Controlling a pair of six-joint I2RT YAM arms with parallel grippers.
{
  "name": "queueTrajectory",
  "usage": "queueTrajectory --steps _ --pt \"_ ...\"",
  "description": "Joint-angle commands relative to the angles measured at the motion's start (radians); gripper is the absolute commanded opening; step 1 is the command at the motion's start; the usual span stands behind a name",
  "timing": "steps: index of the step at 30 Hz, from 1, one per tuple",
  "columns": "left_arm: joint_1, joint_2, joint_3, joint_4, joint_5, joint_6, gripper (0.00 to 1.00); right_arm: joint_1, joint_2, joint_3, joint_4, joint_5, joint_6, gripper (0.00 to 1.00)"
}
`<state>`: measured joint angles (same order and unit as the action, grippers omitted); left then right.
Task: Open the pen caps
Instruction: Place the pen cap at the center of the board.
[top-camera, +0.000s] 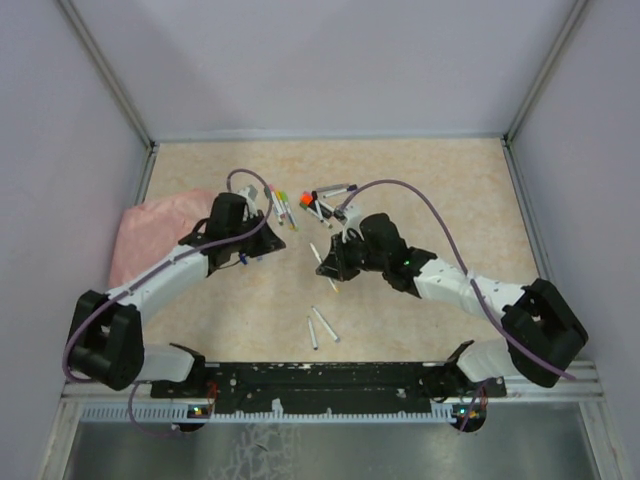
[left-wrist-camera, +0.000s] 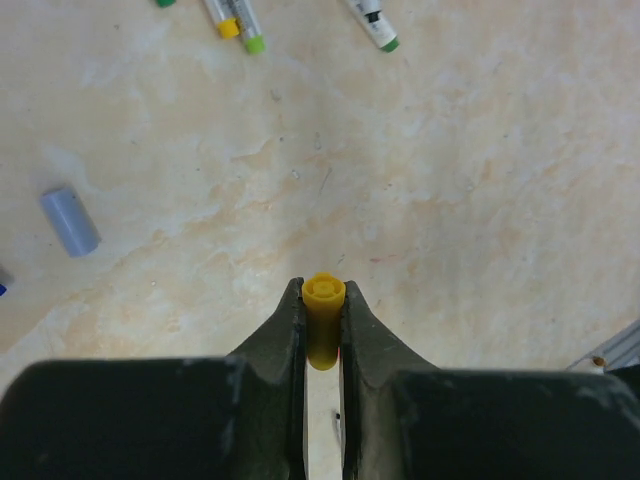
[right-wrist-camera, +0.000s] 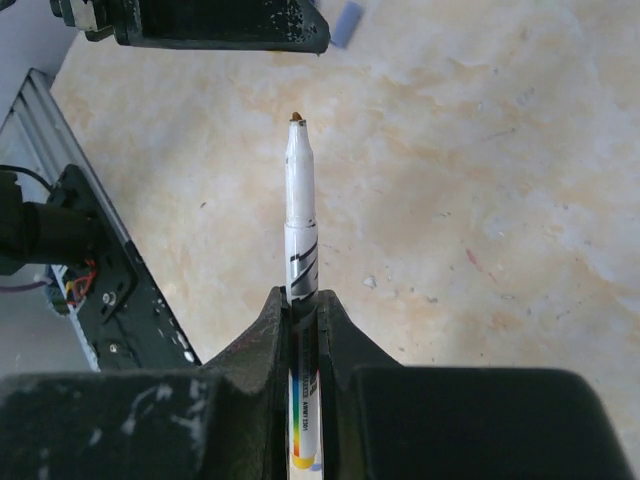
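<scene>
Evidently this uncapping is done: the left claw (left-wrist-camera: 323, 298) is clamped on the yellow cap (left-wrist-camera: 323, 330) at lower centre, the right claw (right-wrist-camera: 301, 300) on the bare-tipped pen barrel (right-wrist-camera: 300, 190). Next, I judge, both get laid on the bench (top-camera: 440, 200), then a capped one is gripped from the upper-centre pen cluster (top-camera: 283, 203)

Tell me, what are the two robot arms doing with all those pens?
They are taking caps off pens. The left pincer pinches a small yellow cap, and the right pincer grips a white pen whose tip is bare. The two pincers are apart. More pens lie farther back on the table, two other pens lie near the arm bases, and a pink cloth sits at the left.
</scene>
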<state>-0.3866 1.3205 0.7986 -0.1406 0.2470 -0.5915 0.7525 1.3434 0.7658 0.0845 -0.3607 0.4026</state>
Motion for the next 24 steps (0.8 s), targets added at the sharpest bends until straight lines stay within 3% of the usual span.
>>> queueTrajectory --steps 1,5,24 --pt "-0.062 0.075 0.098 -0.139 -0.231 0.013 0.0 0.005 -0.069 -0.03 -0.034 0.079 -0.021 0.0" --pt "-0.108 0.186 0.182 -0.239 -0.341 -0.011 0.0 0.005 -0.095 -0.074 -0.042 0.098 -0.008 0.0" --pt "-0.16 0.422 0.295 -0.292 -0.445 0.039 0.01 0.005 -0.079 -0.117 -0.059 0.097 -0.011 0.0"
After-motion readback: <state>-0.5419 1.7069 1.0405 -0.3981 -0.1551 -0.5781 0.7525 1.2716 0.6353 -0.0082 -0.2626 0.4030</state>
